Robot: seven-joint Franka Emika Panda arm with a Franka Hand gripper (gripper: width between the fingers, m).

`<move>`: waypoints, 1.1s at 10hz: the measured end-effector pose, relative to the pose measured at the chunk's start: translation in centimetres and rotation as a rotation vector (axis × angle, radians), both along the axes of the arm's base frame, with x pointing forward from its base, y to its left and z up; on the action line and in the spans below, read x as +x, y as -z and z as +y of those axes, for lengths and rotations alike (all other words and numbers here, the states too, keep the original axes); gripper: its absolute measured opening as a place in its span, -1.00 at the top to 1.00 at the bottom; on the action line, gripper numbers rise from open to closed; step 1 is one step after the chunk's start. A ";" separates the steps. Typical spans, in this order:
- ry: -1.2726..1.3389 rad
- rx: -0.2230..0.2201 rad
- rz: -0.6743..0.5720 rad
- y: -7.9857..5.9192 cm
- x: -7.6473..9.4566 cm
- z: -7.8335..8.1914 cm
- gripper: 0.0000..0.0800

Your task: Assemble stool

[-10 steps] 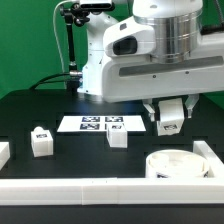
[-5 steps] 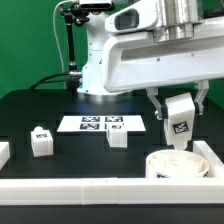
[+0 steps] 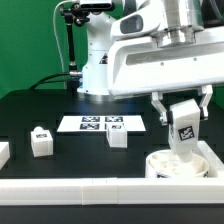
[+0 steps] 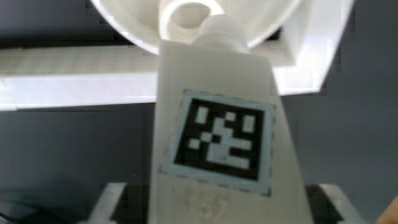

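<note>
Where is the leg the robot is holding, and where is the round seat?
held leg (image 3: 184, 124): exterior view, on its tagged face.
round seat (image 3: 157, 166): exterior view, on its outer rim.

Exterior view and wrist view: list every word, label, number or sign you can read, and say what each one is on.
No words, brand names or numbers are readable in either view.
Held leg: one black-and-white square tag, a pattern, not text.
Marker board: several such tags, too small to make out.
Left loose leg and middle loose leg: small marks on top, too small to read.
</note>
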State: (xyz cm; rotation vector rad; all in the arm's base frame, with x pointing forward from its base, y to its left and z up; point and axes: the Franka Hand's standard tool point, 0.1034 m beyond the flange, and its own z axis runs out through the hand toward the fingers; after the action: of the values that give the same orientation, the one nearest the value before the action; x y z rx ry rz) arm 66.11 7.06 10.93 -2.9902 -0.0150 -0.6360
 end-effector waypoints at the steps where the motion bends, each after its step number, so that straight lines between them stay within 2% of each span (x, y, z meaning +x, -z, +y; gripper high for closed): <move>1: -0.017 -0.014 -0.009 -0.3 0.3 -0.3 0.18; 3: -0.070 -0.050 -0.023 -0.5 0.7 -0.6 0.18; 7: -0.068 -0.049 -0.026 -0.3 0.6 -0.6 0.18; 9: -0.164 -0.101 -0.057 -0.3 0.9 -0.6 0.18; 11: -0.209 -0.122 -0.093 -0.6 1.0 0.5 0.18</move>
State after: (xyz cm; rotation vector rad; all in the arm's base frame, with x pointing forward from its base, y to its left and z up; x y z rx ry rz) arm 67.06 7.57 11.52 -3.0129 -0.3803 -0.7735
